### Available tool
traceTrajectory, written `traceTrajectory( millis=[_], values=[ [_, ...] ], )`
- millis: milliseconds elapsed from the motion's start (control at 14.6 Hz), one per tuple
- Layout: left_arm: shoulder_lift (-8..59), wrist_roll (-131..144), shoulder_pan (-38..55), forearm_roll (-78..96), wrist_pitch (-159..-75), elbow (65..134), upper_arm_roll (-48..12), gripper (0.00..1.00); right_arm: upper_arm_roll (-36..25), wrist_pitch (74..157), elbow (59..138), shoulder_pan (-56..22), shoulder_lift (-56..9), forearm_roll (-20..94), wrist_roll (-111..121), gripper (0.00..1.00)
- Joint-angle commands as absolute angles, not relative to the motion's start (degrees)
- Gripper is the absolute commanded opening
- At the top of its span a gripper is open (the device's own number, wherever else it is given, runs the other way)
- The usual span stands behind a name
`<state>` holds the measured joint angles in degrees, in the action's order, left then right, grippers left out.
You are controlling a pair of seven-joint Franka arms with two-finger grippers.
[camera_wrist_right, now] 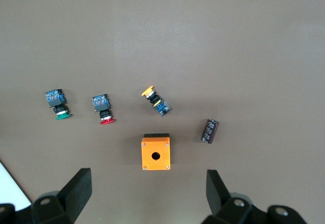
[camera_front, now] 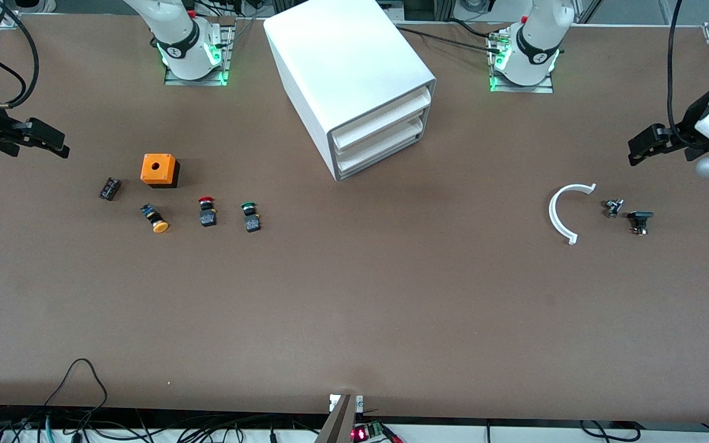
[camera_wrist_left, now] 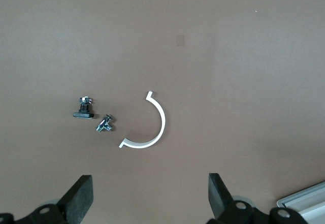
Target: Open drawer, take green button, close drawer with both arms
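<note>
Both grippers hang with their fingers spread apart and nothing between them: the left gripper (camera_front: 637,151) over the table (camera_front: 354,320) at the left arm's end, the right gripper (camera_front: 53,143) over the right arm's end. Near the middle of the table's robot-side edge stands the white cabinet (camera_front: 348,67), and its lower drawer (camera_front: 385,157) is shut like the one above it. Toward the right arm's end sit an orange box (camera_front: 159,169), the green button (camera_front: 250,216), a red-capped button (camera_front: 207,211), a yellow-capped button (camera_front: 156,218) lying tilted, and a small dark block (camera_front: 109,188). Toward the left arm's end lie a white curved piece (camera_front: 560,215) and two small metal-and-black parts (camera_front: 628,214).
</note>
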<state>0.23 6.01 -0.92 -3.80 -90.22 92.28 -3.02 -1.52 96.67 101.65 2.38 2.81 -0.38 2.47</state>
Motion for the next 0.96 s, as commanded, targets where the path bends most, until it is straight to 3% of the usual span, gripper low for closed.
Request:
traceTrajectory(
  millis=[0, 618, 893],
  values=[
    [0.26, 5.19, -0.70, -4.31, -87.19, 89.65, -3.86, 1.00, -1.41, 96.94, 102.92, 2.55, 4.39, -0.88, 2.81, 1.00],
    [0.35, 5.18, -1.41, -2.02, -87.19, 89.65, -3.69, 1.00, -1.32, 96.86, 102.48, 2.55, 4.22, -0.88, 1.05, 1.00],
    [0.44, 5.10, -1.41, -1.93, -87.27, 89.65, -3.52, 1.00, -1.32, 95.90, 98.54, 2.46, 1.50, -0.79, 1.41, 1.00]
  ],
)
